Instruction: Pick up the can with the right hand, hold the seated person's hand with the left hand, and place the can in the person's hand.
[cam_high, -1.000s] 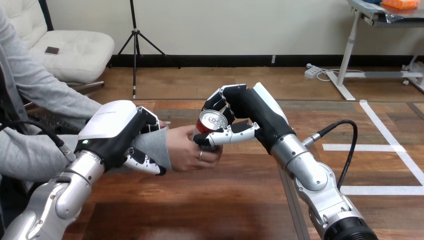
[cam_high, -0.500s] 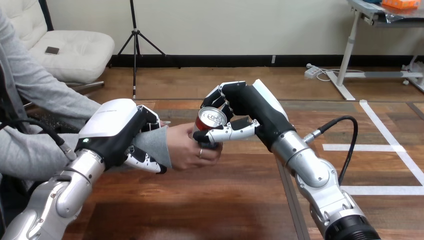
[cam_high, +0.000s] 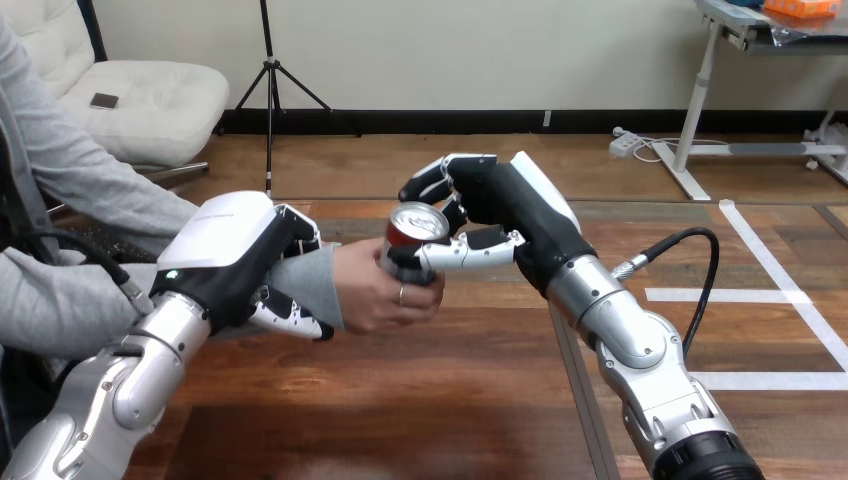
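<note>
- Right hand pinches the can, resting in the person's hand
- Left hand curls round the person's wrist
- Releasing before they grip could topple the can

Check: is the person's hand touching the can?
Touching. Head view: the person's hand wraps the lower part of the can, no gap; the right hand curls round it too.

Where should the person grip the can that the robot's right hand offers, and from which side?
Grip the lower wall of the can, coming from the view's left and from below. The can stands nearly upright. The right hand curls its fingers round the far side, and its thumb crosses the near side higher up, so only the lower part is free. The person's hand already cups it there.
</note>
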